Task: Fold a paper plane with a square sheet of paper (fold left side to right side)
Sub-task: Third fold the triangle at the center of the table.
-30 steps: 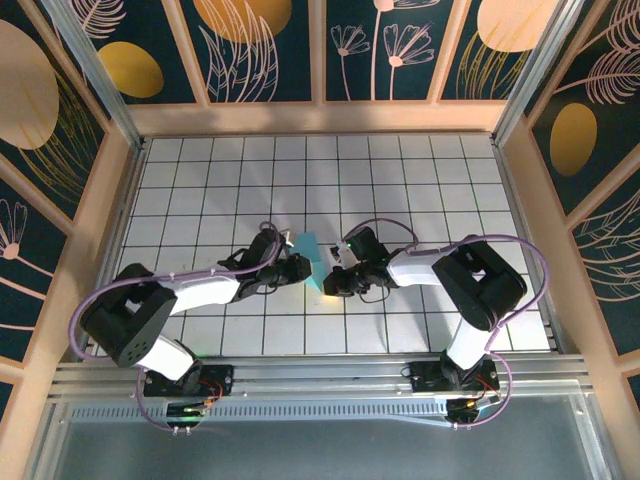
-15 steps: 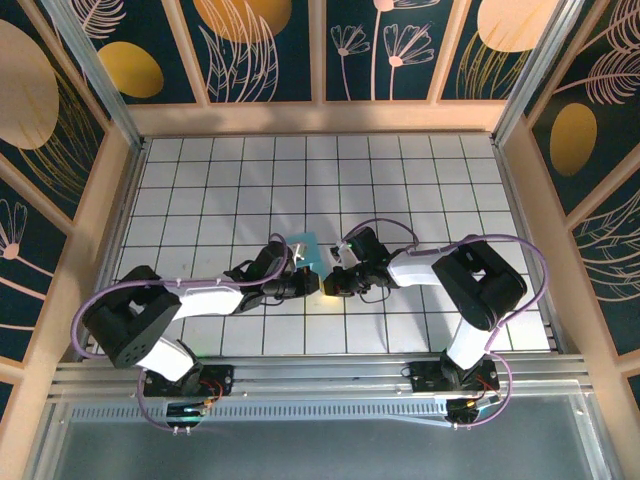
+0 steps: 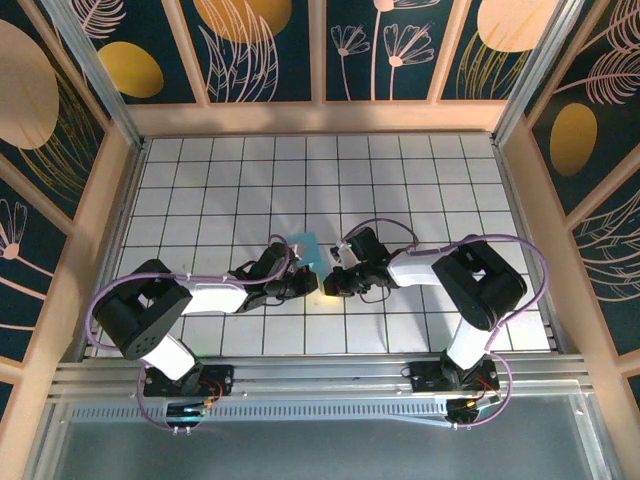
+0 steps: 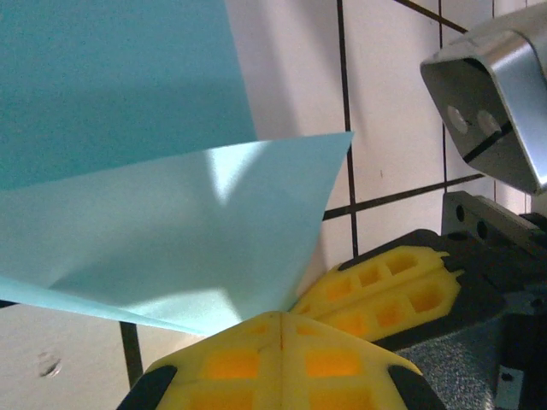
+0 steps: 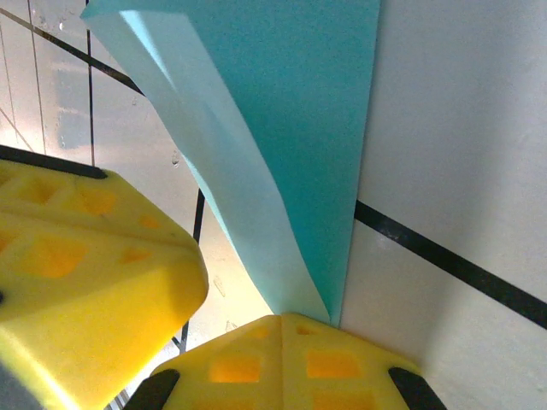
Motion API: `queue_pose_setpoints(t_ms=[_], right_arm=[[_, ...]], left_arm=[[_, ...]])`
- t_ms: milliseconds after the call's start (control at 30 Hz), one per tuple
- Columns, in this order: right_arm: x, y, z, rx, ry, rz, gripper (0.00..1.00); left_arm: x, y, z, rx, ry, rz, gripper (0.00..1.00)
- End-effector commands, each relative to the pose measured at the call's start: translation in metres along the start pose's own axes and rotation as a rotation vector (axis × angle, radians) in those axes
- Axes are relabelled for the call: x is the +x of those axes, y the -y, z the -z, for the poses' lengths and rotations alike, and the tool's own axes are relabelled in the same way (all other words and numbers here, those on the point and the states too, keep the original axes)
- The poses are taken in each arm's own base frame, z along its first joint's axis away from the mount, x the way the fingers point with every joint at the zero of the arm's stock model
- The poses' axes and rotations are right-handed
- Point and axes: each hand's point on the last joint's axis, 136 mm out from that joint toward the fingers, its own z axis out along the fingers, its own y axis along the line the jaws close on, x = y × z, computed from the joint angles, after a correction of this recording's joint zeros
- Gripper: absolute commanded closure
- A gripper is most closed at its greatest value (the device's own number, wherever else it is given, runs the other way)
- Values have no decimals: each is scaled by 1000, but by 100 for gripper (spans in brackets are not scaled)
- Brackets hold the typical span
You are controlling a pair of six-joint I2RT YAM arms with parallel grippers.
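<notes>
Top external view: the square sheet of paper (image 3: 305, 247) lies just left of the middle of the white tiled bench (image 3: 420, 180), already partly folded and showing as a small teal patch. The left pincer (image 3: 306, 284) reaches in from the lower left and the right pincer (image 3: 332, 283) from the right. Their tips are close together at the sheet's lower edge. From this height the jaws cannot be made out.

Left wrist view: this close-up gives what the overhead one cannot. The left pincer's yellow pads meet in a tight seam at the bottom centre. A pale, raised flap of the sheet passes behind the fingertips toward the right pincer's tip; the left pincer is shut but not holding the paper. A darker teal layer fills the upper left. The right pincer's yellow fingers lie low at the right, just beside the flap, with a grey metal housing (image 4: 487, 111) at the upper right.

Right wrist view: the right pincer's pads are also pressed fully together at the bottom centre. The sheet runs down from the top, one edge curled up, to a point just right of the seam. Whether it is pinched there or only touched is hard to say. The left pincer's yellow finger fills the lower left.
</notes>
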Motion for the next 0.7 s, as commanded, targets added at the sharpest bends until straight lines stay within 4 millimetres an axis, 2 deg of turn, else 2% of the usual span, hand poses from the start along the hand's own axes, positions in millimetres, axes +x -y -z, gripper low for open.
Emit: queue_pose_setpoints(t_ms=[0, 333, 667], right_arm=[[35, 49, -6, 169, -102, -91, 100], [35, 50, -5, 179, -105, -90, 100], [36, 52, -6, 185, -112, -92, 100]], left_arm=[[-15, 11, 2, 16, 64, 11, 94], [-19, 18, -11, 27, 42, 7, 94], [-16, 7, -21, -15, 18, 52, 94]])
